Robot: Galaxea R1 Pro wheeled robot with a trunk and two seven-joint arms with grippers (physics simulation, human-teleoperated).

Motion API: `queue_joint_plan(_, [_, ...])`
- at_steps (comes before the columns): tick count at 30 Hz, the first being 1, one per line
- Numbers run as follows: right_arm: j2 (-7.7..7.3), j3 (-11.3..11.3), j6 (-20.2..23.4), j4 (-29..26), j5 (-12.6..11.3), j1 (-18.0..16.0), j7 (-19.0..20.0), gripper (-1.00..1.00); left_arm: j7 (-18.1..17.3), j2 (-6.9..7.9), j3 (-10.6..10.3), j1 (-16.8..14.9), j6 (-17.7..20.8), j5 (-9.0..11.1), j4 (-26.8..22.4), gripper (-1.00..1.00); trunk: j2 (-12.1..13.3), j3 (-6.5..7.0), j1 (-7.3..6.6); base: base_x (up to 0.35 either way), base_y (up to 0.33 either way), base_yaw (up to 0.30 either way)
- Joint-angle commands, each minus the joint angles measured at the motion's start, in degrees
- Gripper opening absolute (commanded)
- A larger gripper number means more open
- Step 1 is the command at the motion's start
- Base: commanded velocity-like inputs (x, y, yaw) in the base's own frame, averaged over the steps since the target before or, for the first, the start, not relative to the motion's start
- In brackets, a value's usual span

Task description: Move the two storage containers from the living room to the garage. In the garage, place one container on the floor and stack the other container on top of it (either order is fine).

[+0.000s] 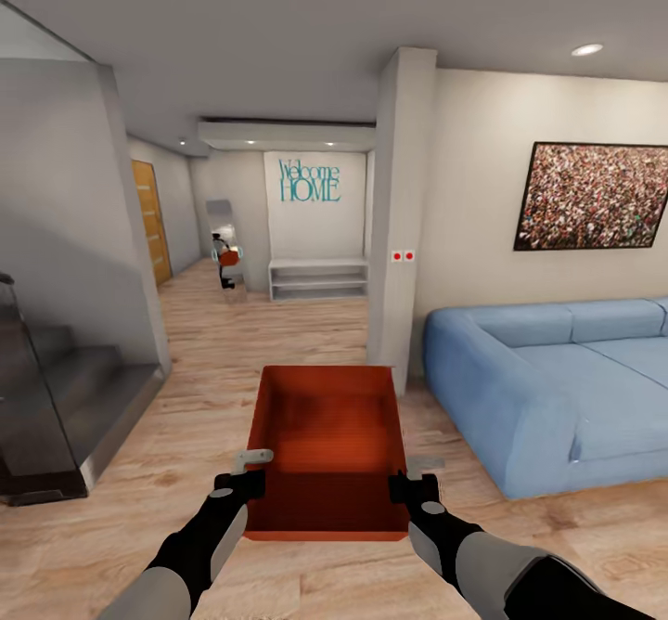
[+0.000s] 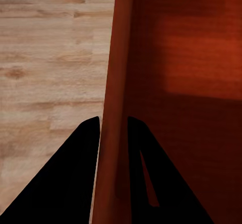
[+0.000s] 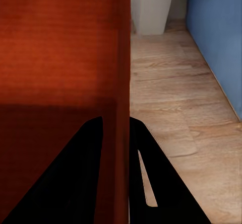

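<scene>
I'm holding one storage container (image 1: 327, 444) out in front of me, above the wood-plank floor (image 1: 278, 323), open top facing up, long axis running near to far. Both arms are on it.

My left gripper (image 1: 243, 484) is clamping the container's left wall near the near end. The left wrist view is showing the thin orange-red wall (image 2: 113, 108) sitting between my two black fingers (image 2: 70, 178), one finger outside, one inside the tray. Jaws are narrowed down to the wall thickness, gripping it.

My right gripper (image 1: 411, 487) is doing the same on the right wall. The right wrist view is showing that wall (image 3: 121, 83) pinched between its fingers (image 3: 166, 183), jaws closed onto it.

The container is sitting level between the two grippers, interior looking empty.

I'm standing in the living room. A blue sofa (image 1: 547, 379) is lying to the right, just beside a white pillar (image 1: 399, 212) that's standing past the tray's far right corner. A framed picture (image 1: 589, 196) is hanging on the wall above the sofa. Grey stairs (image 1: 65, 388) are sitting on the left. Far down the hallway, a "Welcome HOME" sign (image 1: 310, 180) is showing on the wall over a low white shelf (image 1: 318, 278), with a wooden door (image 1: 150, 221) on the far left.
</scene>
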Motion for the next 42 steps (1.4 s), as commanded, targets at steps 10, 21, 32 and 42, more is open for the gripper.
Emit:
queue_joint_plan(10, [-0.26, -1.05, -0.31, -0.01, -0.72, -0.04, -0.21, -1.0, 0.95, 0.51, 2.01, -0.06, 0.43, -0.25, -0.12, -1.0, -0.1, -0.1, 0.02, 0.0, 0.0, 0.274])
queue_joint_plan(21, [-0.26, -1.03, -0.31, -0.01, -0.72, -0.04, -0.21, -1.0, 0.95, 0.51, 2.01, -0.06, 0.43, -0.25, -0.11, -1.0, -0.1, -0.1, 0.02, 0.0, 0.0, 0.274])
queue_joint_plan(32, [-0.26, -1.04, -0.31, -0.01, -0.69, -0.04, -0.21, -1.0, 0.95, 0.51, 2.01, -0.06, 0.43, -0.25, -0.1, -1.0, -0.1, -0.1, 0.02, 0.0, 0.0, 0.123])
queue_joint_plan(42, [-0.26, -1.04, -0.23, -0.01, -0.72, -0.04, -0.21, -1.0, 0.95, 0.51, 2.01, -0.06, 0.37, -0.25, -0.13, -1.0, -0.1, -0.1, 0.02, 0.064, 0.0, 0.001])
